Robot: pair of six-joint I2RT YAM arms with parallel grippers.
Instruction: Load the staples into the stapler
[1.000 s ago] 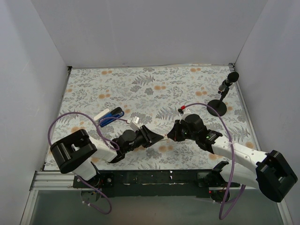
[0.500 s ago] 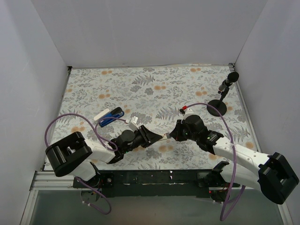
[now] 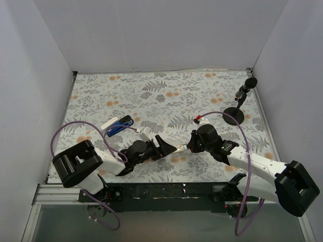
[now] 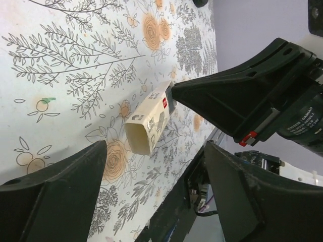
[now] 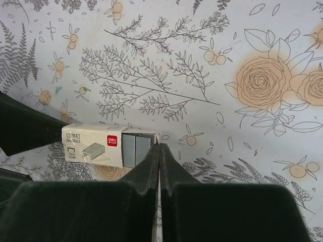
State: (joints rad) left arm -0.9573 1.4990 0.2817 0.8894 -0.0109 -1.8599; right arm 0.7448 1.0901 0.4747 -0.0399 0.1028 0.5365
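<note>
Item: the staples (image 5: 101, 145), a small cream carton with red and black print, its grey strip showing at the end nearest the right gripper (image 5: 158, 149). Location: near the front of the floral tabletop (image 3: 202, 96), between the two grippers; whether it rests on the surface or is lifted cannot be told. Right gripper: fingers pressed together, pinching the grey-strip end of the carton. Left gripper (image 4: 155, 151): jaws spread wide, one finger either side of the carton's open end, touching neither face. Item: the stapler (image 3: 120, 124), blue with a pale end, lying on the tabletop left of centre, beyond the left arm and well apart from both grippers. Also present: a black microphone stand (image 3: 234, 115) at the far right.
</note>
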